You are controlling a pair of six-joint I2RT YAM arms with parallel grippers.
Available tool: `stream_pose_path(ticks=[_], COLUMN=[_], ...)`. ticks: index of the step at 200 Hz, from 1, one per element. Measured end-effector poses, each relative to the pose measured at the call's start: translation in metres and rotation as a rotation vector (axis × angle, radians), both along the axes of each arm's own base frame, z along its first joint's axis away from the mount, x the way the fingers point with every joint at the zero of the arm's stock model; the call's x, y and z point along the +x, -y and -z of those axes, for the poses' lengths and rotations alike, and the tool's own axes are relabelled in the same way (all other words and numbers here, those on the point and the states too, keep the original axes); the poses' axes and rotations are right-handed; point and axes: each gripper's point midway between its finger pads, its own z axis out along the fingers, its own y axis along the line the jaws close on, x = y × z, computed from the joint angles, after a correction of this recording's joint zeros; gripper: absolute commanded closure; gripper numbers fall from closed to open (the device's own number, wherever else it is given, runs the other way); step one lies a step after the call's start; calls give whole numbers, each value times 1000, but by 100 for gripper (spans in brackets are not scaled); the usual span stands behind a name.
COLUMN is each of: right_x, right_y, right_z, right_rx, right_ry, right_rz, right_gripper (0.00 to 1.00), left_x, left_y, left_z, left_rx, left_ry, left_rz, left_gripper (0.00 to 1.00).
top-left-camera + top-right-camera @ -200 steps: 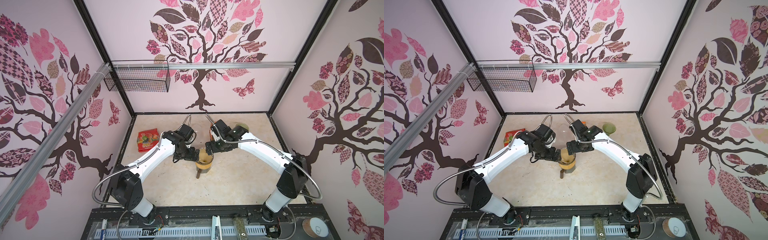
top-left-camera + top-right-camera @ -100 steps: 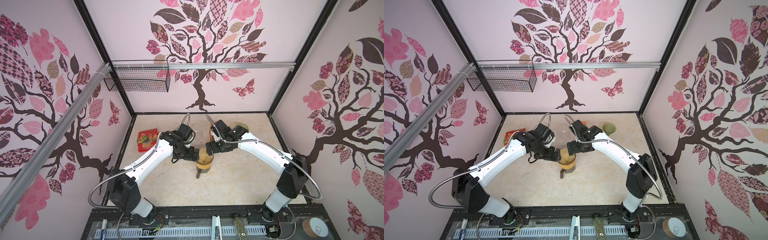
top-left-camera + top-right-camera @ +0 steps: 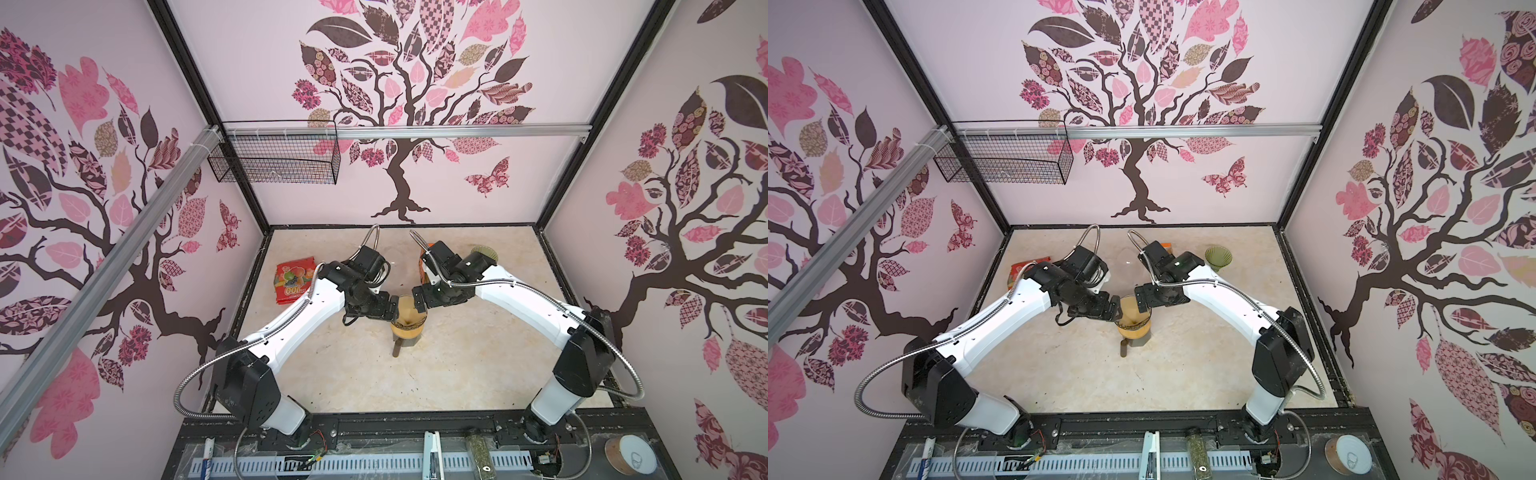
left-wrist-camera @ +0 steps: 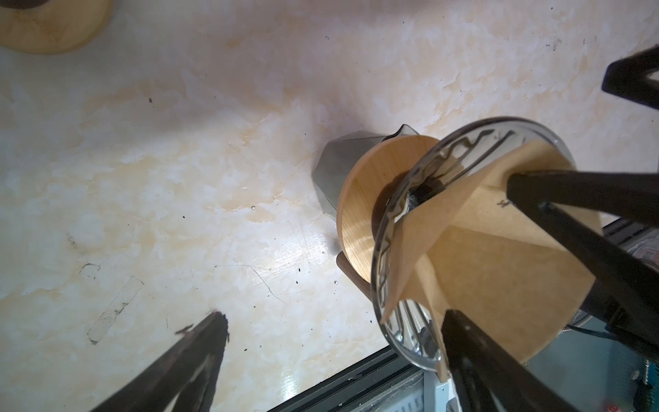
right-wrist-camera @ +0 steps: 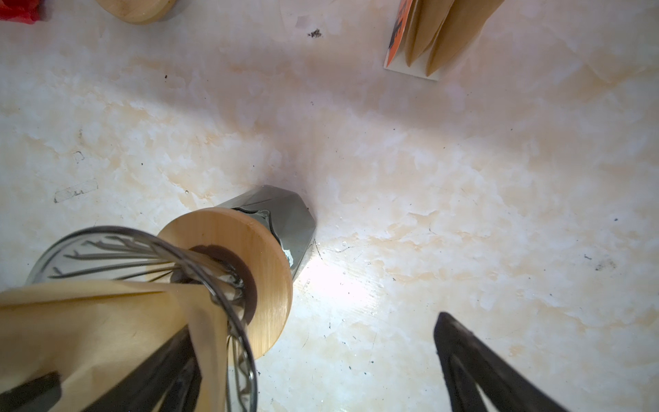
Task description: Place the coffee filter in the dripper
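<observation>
Two end effectors are standing on either side of the glass dripper [image 3: 408, 328] near the middle of both top views, and you are seeing both of them released, jaws spread wide and clamping nothing. The brown coffee filter [image 4: 499, 271] is sitting inside the dripper as a partly opened cone, its upper edge sticking out past the glass rim. In the left wrist view the left end effector [image 4: 333, 315] is straddling one side of the dripper: one of its fingers [image 4: 474, 360] is lying across the paper, the other is hanging over bare worktop [image 3: 353, 374]. The right end effector [image 5: 313, 323] is doing the same from the opposite side, one finger partly hidden behind the filter; whether either finger is pressing on the paper you cannot tell. The dripper's wooden collar [image 5: 264, 271] is resting on a grey faceted glass [image 5: 289, 214], which is standing upright on the worktop. Toward the upper left of the worktop a red snack packet [image 3: 291, 282] is lying flat, well apart from the dripper; toward the upper right a green ribbed cup [image 3: 1218, 257] is standing, and a pack of spare filters [image 5: 431, 32] is lying, mostly hidden by the right arm in both top views.
</observation>
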Motion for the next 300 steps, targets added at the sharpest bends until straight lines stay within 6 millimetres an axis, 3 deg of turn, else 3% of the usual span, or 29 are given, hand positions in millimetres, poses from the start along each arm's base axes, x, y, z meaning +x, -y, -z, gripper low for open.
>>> stream_pose_path(ticks=[153, 235, 300], right_x=[-8, -7, -4], right_y=[5, 6, 6], right_z=[9, 9, 8], right_rx=[-33, -38, -39], right_ry=[-14, -8, 4], right_rz=[-5, -2, 2], right_gripper=[0, 0, 0], left_x=[22, 31, 33], left_y=[1, -7, -9], left_z=[-22, -1, 2], left_rx=[6, 93, 115], left_ry=[88, 70, 74], left_rz=[-55, -75, -70], left_gripper=[3, 3, 3])
